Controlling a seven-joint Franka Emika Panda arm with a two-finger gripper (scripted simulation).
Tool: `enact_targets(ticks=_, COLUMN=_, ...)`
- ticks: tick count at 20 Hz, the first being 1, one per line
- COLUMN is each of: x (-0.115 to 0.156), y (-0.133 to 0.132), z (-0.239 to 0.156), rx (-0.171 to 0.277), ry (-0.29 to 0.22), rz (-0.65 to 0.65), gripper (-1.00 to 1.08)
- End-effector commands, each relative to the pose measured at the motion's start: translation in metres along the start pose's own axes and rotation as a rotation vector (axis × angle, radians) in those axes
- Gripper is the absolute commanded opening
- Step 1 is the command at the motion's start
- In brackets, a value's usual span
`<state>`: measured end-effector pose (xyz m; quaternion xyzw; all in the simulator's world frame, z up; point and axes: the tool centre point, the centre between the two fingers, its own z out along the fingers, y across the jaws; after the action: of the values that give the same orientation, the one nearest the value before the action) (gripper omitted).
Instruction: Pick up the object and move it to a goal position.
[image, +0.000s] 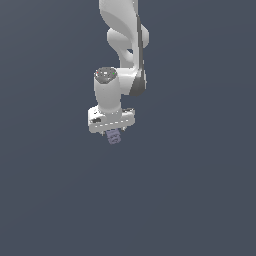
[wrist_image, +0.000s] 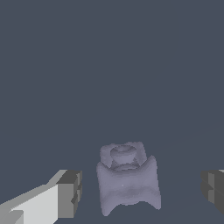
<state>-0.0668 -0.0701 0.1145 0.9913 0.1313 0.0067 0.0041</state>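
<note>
Jaws stand wide apart, gripping nothing; the gripper (wrist_image: 140, 188) is still above the object (wrist_image: 127, 179), centred below both fingers (wrist_image: 68, 194), apparently positioned for coming down around it.

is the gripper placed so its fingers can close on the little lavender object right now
No, it still has to come down to the object first. In the wrist view the object sits between the two fingers, which are spread wide with a gap on each side and nothing else between them. The exterior view shows the gripper directly over it.
</note>
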Motion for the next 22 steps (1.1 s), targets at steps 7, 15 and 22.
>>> enact_targets(ticks=7, x=-0.028, y=-0.001, z=0.020, rx=0.009, ry=-0.010, rz=-0.100, gripper=1.00)
enact_targets(ticks=15, x=-0.033, y=-0.001, z=0.024, rx=0.010, ry=-0.012, rz=-0.116, gripper=1.00)
enact_targets(ticks=22, x=-0.034, y=-0.002, z=0.043, rx=0.010, ry=-0.012, rz=-0.117, gripper=1.00)
